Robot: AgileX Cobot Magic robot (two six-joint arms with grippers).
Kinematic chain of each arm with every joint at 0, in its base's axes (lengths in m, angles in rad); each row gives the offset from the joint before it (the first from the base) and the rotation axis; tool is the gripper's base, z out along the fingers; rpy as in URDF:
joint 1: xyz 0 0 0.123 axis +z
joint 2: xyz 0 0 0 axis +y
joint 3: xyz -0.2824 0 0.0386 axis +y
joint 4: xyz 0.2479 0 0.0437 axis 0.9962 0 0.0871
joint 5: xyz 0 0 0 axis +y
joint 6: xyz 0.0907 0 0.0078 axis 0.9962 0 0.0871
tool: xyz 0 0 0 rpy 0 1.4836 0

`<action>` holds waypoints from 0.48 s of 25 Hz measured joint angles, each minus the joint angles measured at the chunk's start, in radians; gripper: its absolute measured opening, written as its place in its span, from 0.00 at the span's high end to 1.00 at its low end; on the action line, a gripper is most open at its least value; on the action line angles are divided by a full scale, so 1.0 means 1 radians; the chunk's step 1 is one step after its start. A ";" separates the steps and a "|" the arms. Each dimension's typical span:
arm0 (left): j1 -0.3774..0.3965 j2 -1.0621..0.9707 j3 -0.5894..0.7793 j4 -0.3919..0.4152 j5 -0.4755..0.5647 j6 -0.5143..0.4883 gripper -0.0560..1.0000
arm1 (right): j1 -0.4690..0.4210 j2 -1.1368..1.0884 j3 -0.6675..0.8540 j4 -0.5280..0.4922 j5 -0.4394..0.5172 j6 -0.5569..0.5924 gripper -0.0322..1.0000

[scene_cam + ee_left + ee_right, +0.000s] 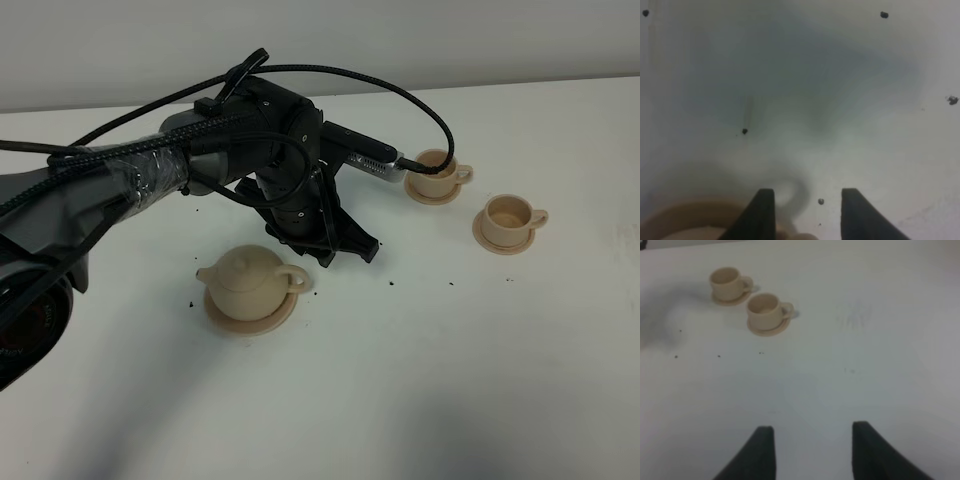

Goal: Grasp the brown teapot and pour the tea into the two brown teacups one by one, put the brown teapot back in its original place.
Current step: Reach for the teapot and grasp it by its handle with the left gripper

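Seen from the high camera, a white table (480,390) whose back edge runs under the wall; its other edges fall outside the view. The teapot (248,280) sits on its large saucer (232,322) left of centre, spout to the left and loop handle to the right. The left gripper (347,248) hangs just behind and to the right of that handle, jaws parted, with nothing clamped. Its wrist view shows a tan curve beside one dark finger (762,215), too blurred to tell pot from saucer. The inner cup (437,174) and the outer cup (510,218) stand at back right on small saucers, near each other but apart. The arm's cable plug (385,163) ends just beside the inner cup. Broad bare table lies in front of the cups and the teapot, marked only by dark specks (391,283). The right gripper (812,452) shows only in its own wrist view: fingers wide apart, empty, cut off at the frame.
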 joint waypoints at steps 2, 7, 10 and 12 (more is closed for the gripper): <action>0.000 -0.001 0.000 -0.032 0.000 0.016 0.60 | 0.000 0.000 0.000 0.000 -0.001 0.000 0.59; -0.001 0.000 0.000 -0.056 0.014 0.042 0.60 | 0.000 0.000 0.000 0.000 -0.001 0.000 0.59; -0.001 0.011 -0.002 -0.057 0.040 0.044 0.60 | 0.000 0.000 0.000 0.000 -0.001 0.000 0.59; -0.001 0.026 -0.002 -0.058 0.048 0.045 0.60 | 0.000 0.000 0.000 0.000 -0.001 0.000 0.59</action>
